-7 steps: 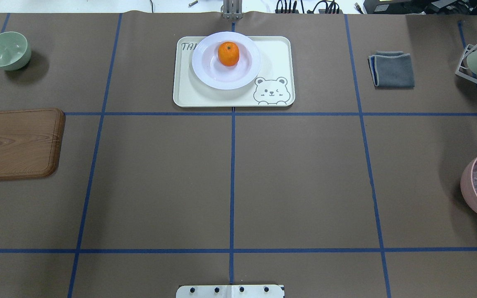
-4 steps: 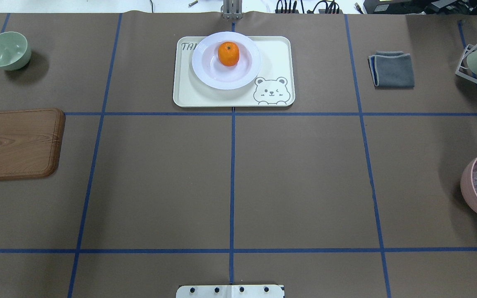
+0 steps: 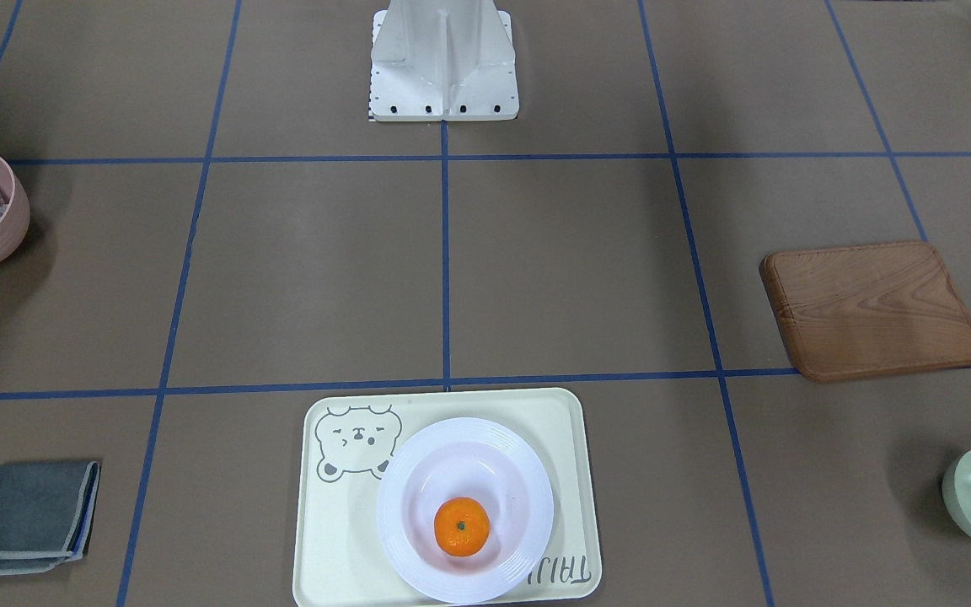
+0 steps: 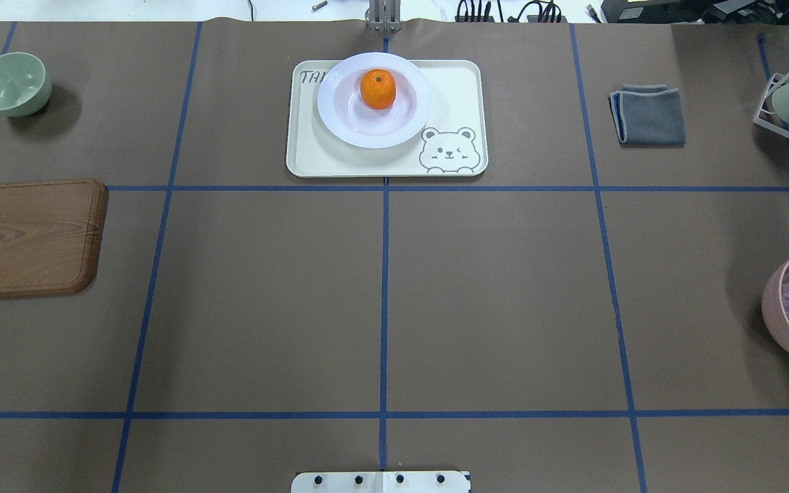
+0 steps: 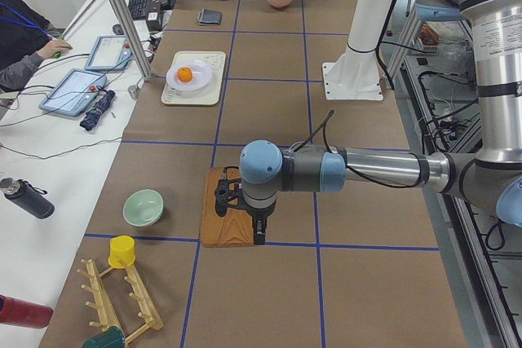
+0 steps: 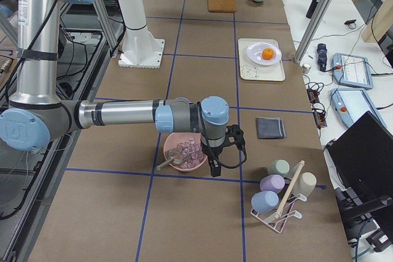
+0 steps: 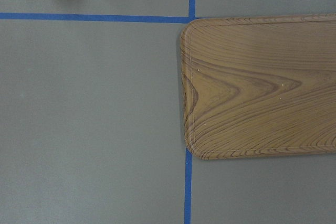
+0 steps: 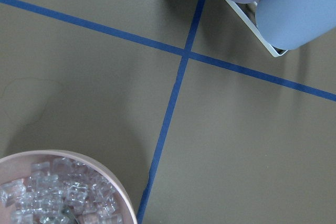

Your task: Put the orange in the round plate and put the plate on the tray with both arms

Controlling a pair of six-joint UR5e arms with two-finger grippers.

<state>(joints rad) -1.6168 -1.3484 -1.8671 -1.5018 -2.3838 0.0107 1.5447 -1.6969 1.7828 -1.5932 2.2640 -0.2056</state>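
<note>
The orange (image 4: pixel 378 89) sits in the hollow of the white plate (image 4: pixel 331 113), and the plate rests on the cream tray (image 4: pixel 326 161) at the upper middle of the overhead view. The plate lies toward the tray's upper left, covering part of the lettering, and its rim seems to reach over the tray's upper edge.

Neither arm is near it. In the left side view the left arm (image 5: pixel 367 170) hangs over the wooden board (image 5: pixel 218 234) at the lower middle. In the right side view the right arm (image 6: pixel 123 115) hangs beside the pink bowl (image 6: pixel 181 159). Both sets of jaws point down at the worktop, but I cannot tell whether they are spread or pressed together.

By the look of it both placements are made, so the step in hand is simply to hold clear. If the plate needs squaring up, each arm should take an opposite side of the rim, lift level so the orange does not roll, and set it down nearer the tray's middle.
</note>
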